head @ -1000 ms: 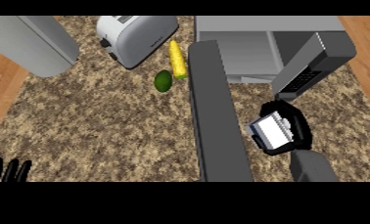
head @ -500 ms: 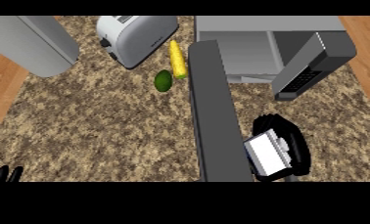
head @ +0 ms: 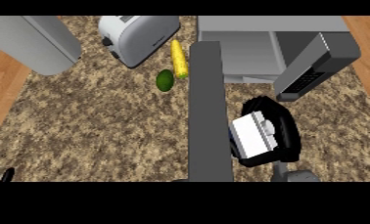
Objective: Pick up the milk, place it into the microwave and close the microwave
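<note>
The milk (head: 253,137), a white carton lying tilted, is in my right hand (head: 283,131), whose black fingers are curled round it. Hand and carton hover over the counter at the lower right, just right of the microwave's open door (head: 209,115). That door shows as a long dark grey slab running down the middle of the view. The microwave (head: 245,54) stands at the top right with its pale cavity open and its keypad panel (head: 311,71) to the right. Only a sliver of my left hand (head: 7,174) shows at the lower left edge.
A silver toaster (head: 137,37) stands at the top centre, with a yellow corn cob (head: 178,59) and a small green fruit (head: 165,79) beside it. A large grey object (head: 39,42) fills the top left. The speckled counter (head: 94,125) spreads left of the door.
My right hand with the milk dropped toward the near edge, then came back up and a little left, closer to the door. My left hand sank toward the lower edge.
</note>
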Available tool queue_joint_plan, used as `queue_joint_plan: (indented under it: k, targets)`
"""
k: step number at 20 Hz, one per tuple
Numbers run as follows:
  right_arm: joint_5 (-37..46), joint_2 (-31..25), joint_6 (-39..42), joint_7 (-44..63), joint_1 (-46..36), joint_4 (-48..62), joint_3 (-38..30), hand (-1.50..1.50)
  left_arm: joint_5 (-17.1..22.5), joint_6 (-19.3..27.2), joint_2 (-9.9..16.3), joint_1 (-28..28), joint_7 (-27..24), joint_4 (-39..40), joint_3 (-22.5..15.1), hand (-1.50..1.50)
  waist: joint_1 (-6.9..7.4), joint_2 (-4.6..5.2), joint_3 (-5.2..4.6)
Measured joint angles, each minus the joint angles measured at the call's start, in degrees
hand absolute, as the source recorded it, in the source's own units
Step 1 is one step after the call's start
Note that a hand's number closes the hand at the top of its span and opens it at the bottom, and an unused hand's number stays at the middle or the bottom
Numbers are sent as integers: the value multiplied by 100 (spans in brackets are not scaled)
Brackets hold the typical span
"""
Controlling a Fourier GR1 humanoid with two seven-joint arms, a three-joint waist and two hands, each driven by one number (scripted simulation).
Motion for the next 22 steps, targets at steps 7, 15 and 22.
queue_joint_plan:
  k: [7,15,22]
  targets:
    - [355,-238,-870,19,-997,932,-121,150,186,-279,142,-30,-93,258,393,-150,-6,11,29]
    - [329,-229,-1295,-302,-2275,2899,-733,150,197,-331,153,-294,110,329,517,-150,44,28,23]
    - [244,-255,-1203,-1237,-3445,4922,-1317,150,208,-473,181,-527,90,583,696,-150,106,47,15]
